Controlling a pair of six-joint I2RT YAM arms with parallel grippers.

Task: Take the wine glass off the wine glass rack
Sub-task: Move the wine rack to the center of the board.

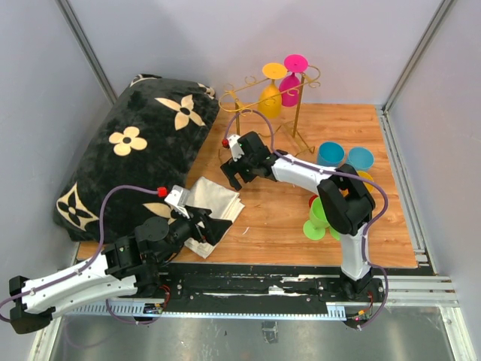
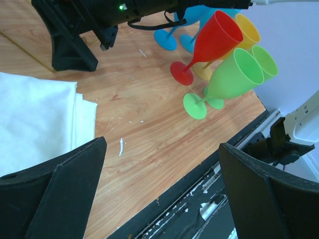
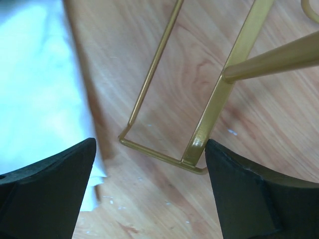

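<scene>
**Hidden or cut off.** From above, the right arm's forearm covers part of a group of standing glasses (image 1: 342, 162) at the right of the counter (image 1: 278, 218). The red one (image 2: 214, 37) shows there only as a sliver. The right wrist view shows just the foot and lower post of the wine glass rack (image 1: 298, 120), and its top is cut off. The curled hooks are too thin to count.

**Surroundings.** The rack stands at the far middle of the counter. A yellow wine glass (image 1: 270, 98) and a magenta wine glass (image 1: 290, 89) hang from it bowl-down. The right end effector (image 1: 239, 179) hangs just in front of the rack's left foot, fingers spread, holding nothing. The left end effector (image 1: 213, 226), also spread and empty, is over the near edge of a folded white cloth (image 1: 214, 197). A black flowered pillow (image 1: 128, 165) fills the left side.

**Counts.**
- Hanging glasses: two.
- Standing glasses: six, namely two blue, two green, one red and one yellow.
- Cloth: one.
- Pillow: one.
</scene>
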